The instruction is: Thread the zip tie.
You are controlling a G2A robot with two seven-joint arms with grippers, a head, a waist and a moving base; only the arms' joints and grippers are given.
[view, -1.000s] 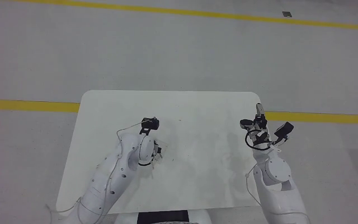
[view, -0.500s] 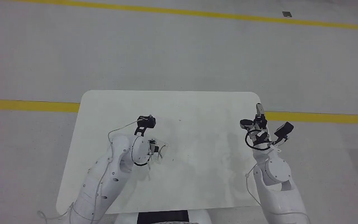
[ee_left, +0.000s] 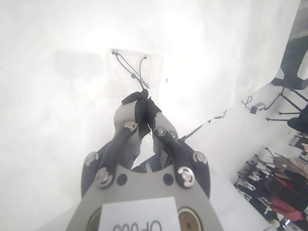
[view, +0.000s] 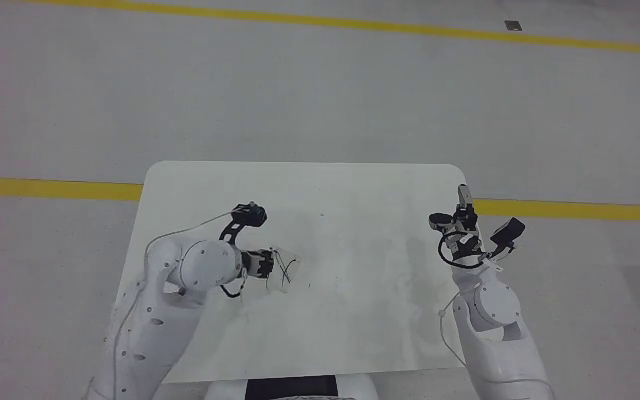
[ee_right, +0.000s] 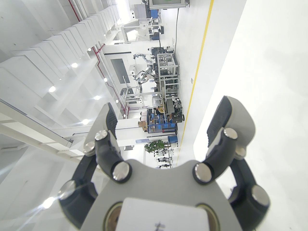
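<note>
Several thin black zip ties (ee_left: 127,67) lie crossed on a small clear plastic sheet (ee_left: 155,73) on the white table (view: 380,300). My left gripper (ee_left: 144,98) is low over the table at the sheet's edge. It is shut, with the end of one black zip tie pinched at its tips. From above, the ties (view: 288,268) fan out just right of the left gripper (view: 270,265). My right gripper (view: 451,208) is held up at the table's right edge. It is open with nothing between its fingers (ee_right: 217,118).
The table's edge (ee_left: 259,92) runs well away from the sheet in the left wrist view, with an office chair (ee_left: 292,73) on the floor beyond. Bare tabletop lies between the two arms.
The left arm's elbow has swung out to the left and its gripper has turned to point rightward at the ties. The right arm has stayed still.
</note>
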